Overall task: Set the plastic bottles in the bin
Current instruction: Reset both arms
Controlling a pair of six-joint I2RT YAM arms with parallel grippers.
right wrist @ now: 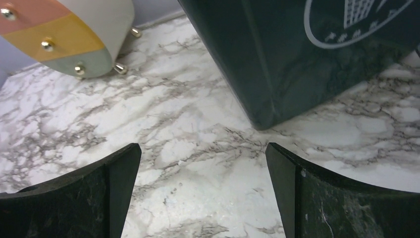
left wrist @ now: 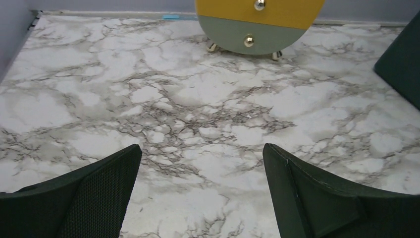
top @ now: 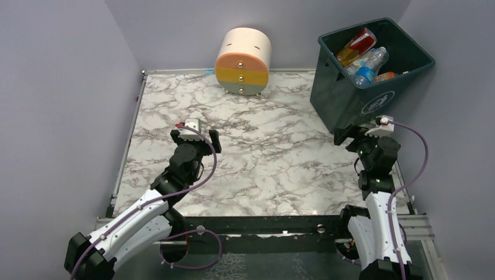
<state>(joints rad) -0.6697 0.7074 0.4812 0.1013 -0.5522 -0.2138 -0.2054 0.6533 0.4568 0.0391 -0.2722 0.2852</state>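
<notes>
The dark green bin (top: 350,96) stands at the table's back right, a white symbol on its side. Inside it lie plastic bottles: one with a red label (top: 357,45), a clear one with a blue label (top: 369,64) and an orange one (top: 385,76). No bottle shows on the table. My right gripper (top: 359,135) hovers just in front of the bin's near corner (right wrist: 297,59), open with nothing between its fingers (right wrist: 203,147). My left gripper (top: 195,142) is over the table's left middle, open and empty (left wrist: 202,148). The bin's edge (left wrist: 403,64) shows at the right of the left wrist view.
A round cream, orange and grey drawer unit (top: 244,61) stands at the back centre on small brass feet (left wrist: 257,20) (right wrist: 59,34). Lilac walls close in the marble table (top: 268,157) on the left, back and right.
</notes>
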